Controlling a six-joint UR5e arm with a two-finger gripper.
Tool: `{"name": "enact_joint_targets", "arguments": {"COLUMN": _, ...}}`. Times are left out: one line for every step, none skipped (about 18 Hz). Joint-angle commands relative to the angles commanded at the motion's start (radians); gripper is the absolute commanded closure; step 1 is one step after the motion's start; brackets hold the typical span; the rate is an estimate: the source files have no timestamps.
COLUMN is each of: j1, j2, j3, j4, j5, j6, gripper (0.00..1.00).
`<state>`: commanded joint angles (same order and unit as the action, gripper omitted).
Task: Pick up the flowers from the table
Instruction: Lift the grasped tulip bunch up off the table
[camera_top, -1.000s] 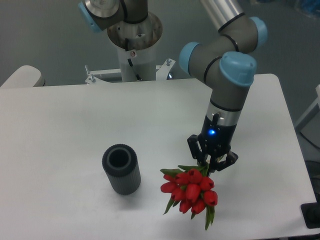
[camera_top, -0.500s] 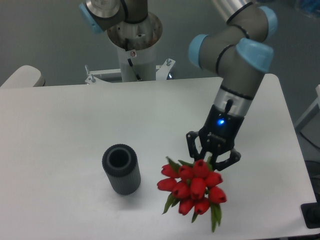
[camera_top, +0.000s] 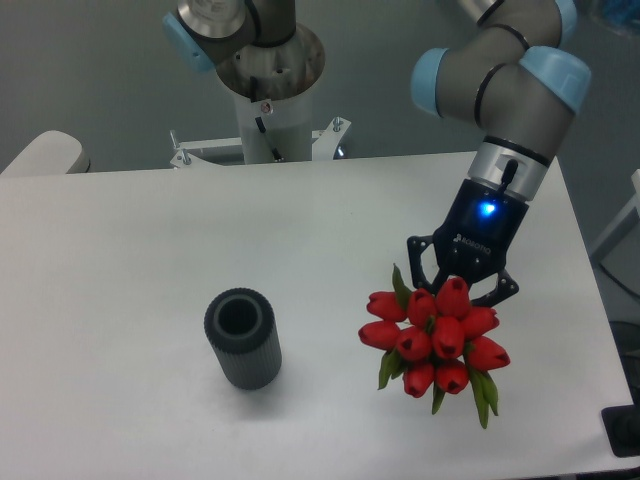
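The flowers (camera_top: 435, 338), a bunch of red tulips with green leaves, hang in the air above the right part of the white table (camera_top: 150, 250), heads pointing toward the camera. My gripper (camera_top: 462, 292) is shut on their stems, which are hidden behind the blooms. A faint shadow of the bunch lies on the tabletop below.
A dark grey ribbed cylinder vase (camera_top: 242, 338) stands upright left of the flowers. The arm's base column (camera_top: 270, 110) rises behind the table's far edge. The table's right edge runs close to the gripper.
The gripper has risen and moved right with the flowers, lifting them further off the table and away from the vase.
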<state>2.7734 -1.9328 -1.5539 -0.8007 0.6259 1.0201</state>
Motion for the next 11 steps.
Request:
{"name": "enact_joint_targets", "arguments": {"j1": 0.002, "j2": 0.000, "j3": 0.000, "j4": 0.002, "j5": -0.008, "j6": 0.000, "gripper": 0.78}}
{"name": "enact_joint_targets", "arguments": {"j1": 0.002, "j2": 0.000, "j3": 0.008, "j4": 0.000, "j5": -0.008, "j6": 0.000, "gripper": 0.78}}
{"name": "enact_joint_targets", "arguments": {"j1": 0.000, "j2": 0.000, "j3": 0.008, "j4": 0.000, "j5": -0.008, "j6": 0.000, "gripper": 0.78}}
{"name": "enact_joint_targets", "arguments": {"j1": 0.000, "j2": 0.000, "j3": 0.006, "j4": 0.000, "j5": -0.006, "j6": 0.000, "gripper": 0.78}}
{"name": "enact_joint_targets", "arguments": {"j1": -0.002, "j2": 0.000, "j3": 0.011, "j4": 0.000, "j5": -0.006, "j6": 0.000, "gripper": 0.78}}
{"name": "enact_joint_targets", "arguments": {"j1": -0.002, "j2": -0.002, "j3": 0.012, "j4": 0.000, "j5": -0.006, "j6": 0.000, "gripper": 0.78}}
{"name": "enact_joint_targets", "arguments": {"j1": 0.000, "j2": -0.002, "j3": 0.014, "j4": 0.000, "j5": -0.008, "j6": 0.002, "gripper": 0.78}}
{"name": "enact_joint_targets", "arguments": {"j1": 0.000, "j2": -0.003, "j3": 0.017, "j4": 0.000, "j5": -0.008, "j6": 0.002, "gripper": 0.78}}
{"name": "enact_joint_targets", "arguments": {"j1": 0.000, "j2": -0.005, "j3": 0.018, "j4": 0.000, "j5": -0.009, "j6": 0.000, "gripper": 0.78}}
{"name": "enact_joint_targets", "arguments": {"j1": 0.000, "j2": -0.005, "j3": 0.018, "j4": 0.000, "j5": -0.009, "j6": 0.002, "gripper": 0.78}}
{"name": "enact_joint_targets", "arguments": {"j1": 0.000, "j2": -0.005, "j3": 0.018, "j4": 0.002, "j5": -0.009, "j6": 0.002, "gripper": 0.78}}
